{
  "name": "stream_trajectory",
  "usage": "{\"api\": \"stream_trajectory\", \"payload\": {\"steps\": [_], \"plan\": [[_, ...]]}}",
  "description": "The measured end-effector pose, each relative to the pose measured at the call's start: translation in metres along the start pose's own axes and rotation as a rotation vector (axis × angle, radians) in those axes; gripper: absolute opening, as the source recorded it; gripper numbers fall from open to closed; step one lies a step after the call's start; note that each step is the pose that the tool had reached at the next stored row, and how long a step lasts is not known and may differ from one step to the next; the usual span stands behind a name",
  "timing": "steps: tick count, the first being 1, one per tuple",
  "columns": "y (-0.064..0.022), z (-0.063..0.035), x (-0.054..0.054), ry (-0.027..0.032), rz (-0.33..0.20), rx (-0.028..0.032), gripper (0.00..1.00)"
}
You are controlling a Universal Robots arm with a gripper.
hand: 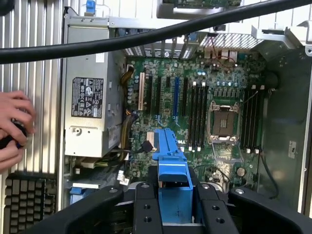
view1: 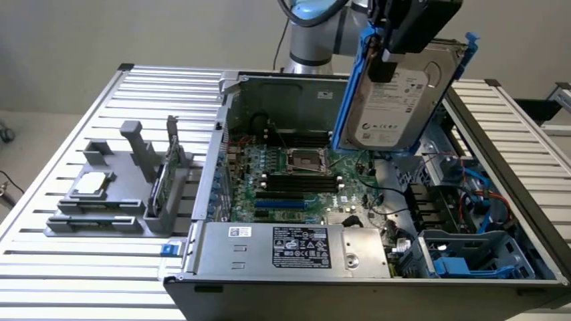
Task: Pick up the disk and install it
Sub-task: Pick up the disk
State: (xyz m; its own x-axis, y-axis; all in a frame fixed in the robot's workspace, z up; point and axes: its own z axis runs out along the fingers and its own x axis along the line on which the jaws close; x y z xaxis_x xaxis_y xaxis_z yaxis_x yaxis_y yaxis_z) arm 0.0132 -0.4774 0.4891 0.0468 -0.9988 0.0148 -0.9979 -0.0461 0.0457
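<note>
Now | exterior: disk [view1: 397, 100] aloft over case [view1: 285, 100] | wrist: fingers [hand: 146, 209] pinch disk, hand [hand: 12, 126] nearby

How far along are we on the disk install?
Done: the disk is picked up, clamped by its blue carrier in the gripper. In hand: it hangs upright above the open computer case, over the motherboard. Left: the install itself; the disk is not yet seated anywhere in the case.
</note>
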Motion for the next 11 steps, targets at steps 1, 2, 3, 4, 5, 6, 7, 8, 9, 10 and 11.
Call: {"api": "stream_trajectory", "payload": {"steps": [1,2,3,4,5,6,7,8,9,10,11], "plan": [[-0.0027,-0.0001,0.003,-0.0001,0.000,0.0000,0.33],[-0.0051,-0.0001,0.006,0.0000,0.000,0.0000,0.33],[-0.0068,-0.0002,0.009,0.0001,0.000,-0.0001,0.33],[-0.0081,-0.0002,0.012,-0.0001,0.000,-0.0002,0.33],[-0.0090,-0.0002,0.016,0.0000,0.000,-0.0005,0.33],[-0.0096,-0.0002,0.019,0.0000,0.000,-0.0007,0.33],[-0.0102,-0.0002,0.023,0.0000,0.000,-0.0010,0.33],[-0.0106,-0.0002,0.026,0.0000,0.000,-0.0013,0.33],[-0.0108,-0.0001,0.030,-0.0001,0.000,-0.0015,0.33],[-0.0110,-0.0001,0.033,-0.0001,0.000,-0.0019,0.33],[-0.0111,0.0000,0.037,-0.0002,0.000,-0.0022,0.33]]}}
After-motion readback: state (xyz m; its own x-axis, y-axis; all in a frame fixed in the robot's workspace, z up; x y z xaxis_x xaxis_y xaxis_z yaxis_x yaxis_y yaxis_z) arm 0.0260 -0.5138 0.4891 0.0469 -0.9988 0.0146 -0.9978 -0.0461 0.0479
